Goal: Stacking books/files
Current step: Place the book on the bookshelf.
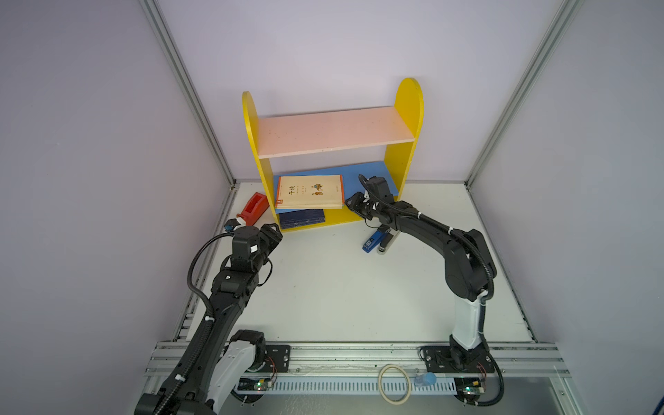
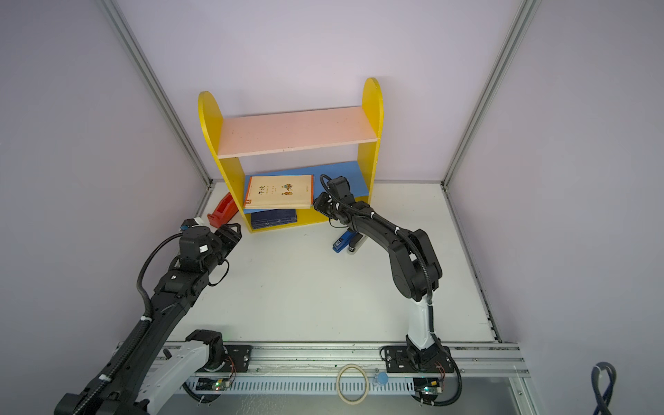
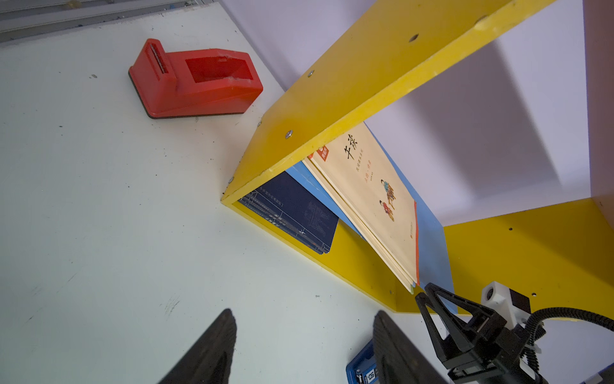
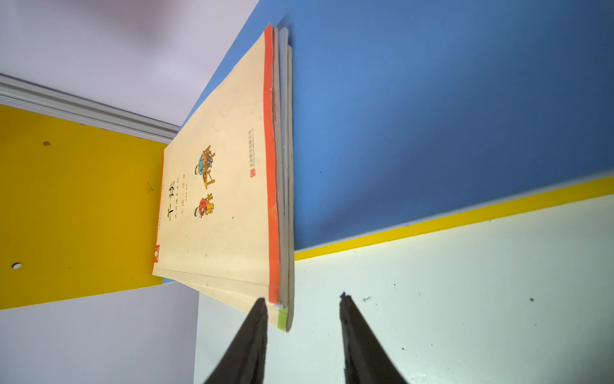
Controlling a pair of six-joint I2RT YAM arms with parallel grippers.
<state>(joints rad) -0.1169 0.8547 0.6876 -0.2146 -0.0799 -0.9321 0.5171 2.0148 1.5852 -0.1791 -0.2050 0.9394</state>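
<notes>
A stack of cream books [image 1: 309,191] [image 2: 278,191] [image 4: 226,199] lies flat on the blue lower board of the yellow shelf [image 1: 406,118], overhanging its front edge. Dark navy books [image 1: 301,218] [image 3: 299,212] lie stacked underneath, on the shelf's bottom board. My right gripper [image 1: 354,204] [image 4: 302,299] is at the cream stack's front right corner. Its jaws stand apart, and the corner pokes in beside one fingertip [image 4: 262,304] without being clamped. My left gripper [image 1: 273,233] [image 3: 304,314] hovers open over the table by the shelf's front left corner, with nothing between its fingers.
A red tape dispenser [image 1: 253,212] [image 3: 196,83] sits left of the shelf against the wall. A blue-and-black stapler [image 1: 375,240] lies on the table under the right arm. A tape ring [image 1: 394,384] rests on the front rail. The pink upper shelf board [image 1: 334,131] holds nothing.
</notes>
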